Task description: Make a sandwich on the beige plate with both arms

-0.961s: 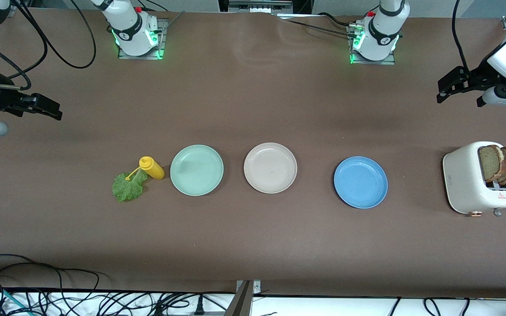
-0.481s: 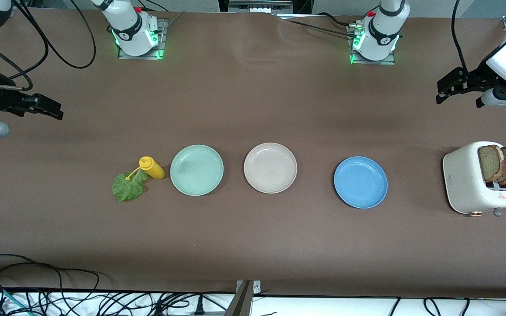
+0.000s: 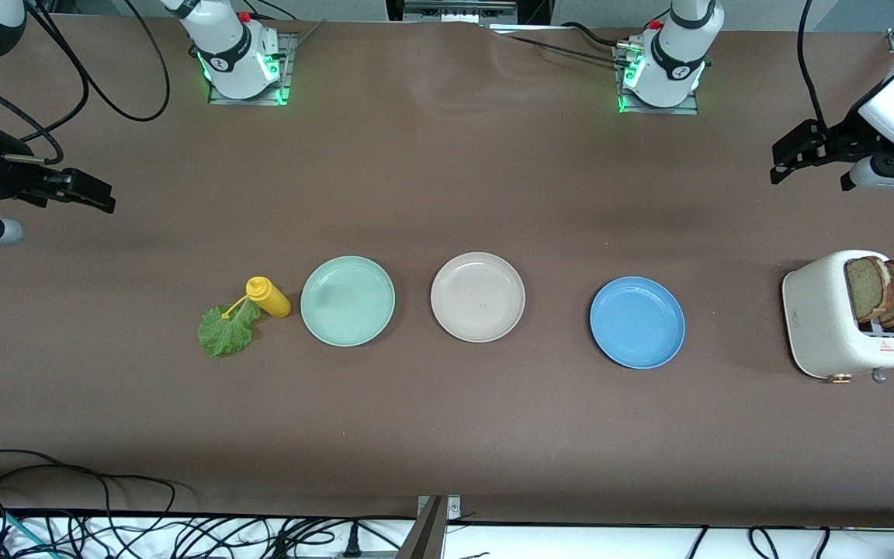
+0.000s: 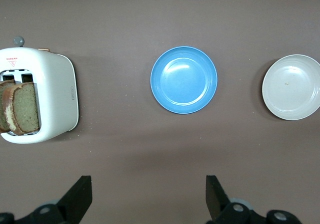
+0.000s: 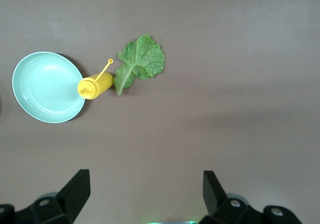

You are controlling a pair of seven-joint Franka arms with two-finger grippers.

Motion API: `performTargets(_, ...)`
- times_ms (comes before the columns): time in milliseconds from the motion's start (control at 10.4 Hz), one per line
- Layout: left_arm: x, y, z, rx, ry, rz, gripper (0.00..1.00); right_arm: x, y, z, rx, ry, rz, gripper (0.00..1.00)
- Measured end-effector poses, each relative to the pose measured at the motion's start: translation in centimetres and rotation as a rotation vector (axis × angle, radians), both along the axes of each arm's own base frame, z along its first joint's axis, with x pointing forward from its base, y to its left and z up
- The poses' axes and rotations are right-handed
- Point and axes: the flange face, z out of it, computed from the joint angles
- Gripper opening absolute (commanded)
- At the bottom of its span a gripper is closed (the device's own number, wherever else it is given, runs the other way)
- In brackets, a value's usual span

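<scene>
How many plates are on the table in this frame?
3, in a row: the mint green plate beside the yellow bottle, the beige plate in the middle, the blue plate toward the toaster. None appears hidden.

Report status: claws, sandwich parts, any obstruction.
Left claw and right claw open, holding nothing. Bread slices in toaster, lettuce on table. Beige plate unobstructed.

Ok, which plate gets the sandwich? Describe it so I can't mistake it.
Three plates sit in a row across the brown table. Take the middle one, the beige plate, between the mint green plate and the blue plate. It alone is pale cream.
</scene>
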Motion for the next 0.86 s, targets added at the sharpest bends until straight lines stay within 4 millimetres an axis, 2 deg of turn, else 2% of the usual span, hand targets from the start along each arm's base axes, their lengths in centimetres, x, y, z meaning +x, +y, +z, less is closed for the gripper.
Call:
performTargets(673, 0.1, 0.0, -0.1, 0.000, 0.002, -0.001, 1.00, 0.0, -0.1, -0.3, 0.000, 0.008, -0.004, 1.00)
performTargets(865, 0.2, -0.1, -0.3, 0.000, 0.007, -0.002, 1.00, 0.4, -0.7, -1.9, 0.006, 0.035, -0.025, 1.00)
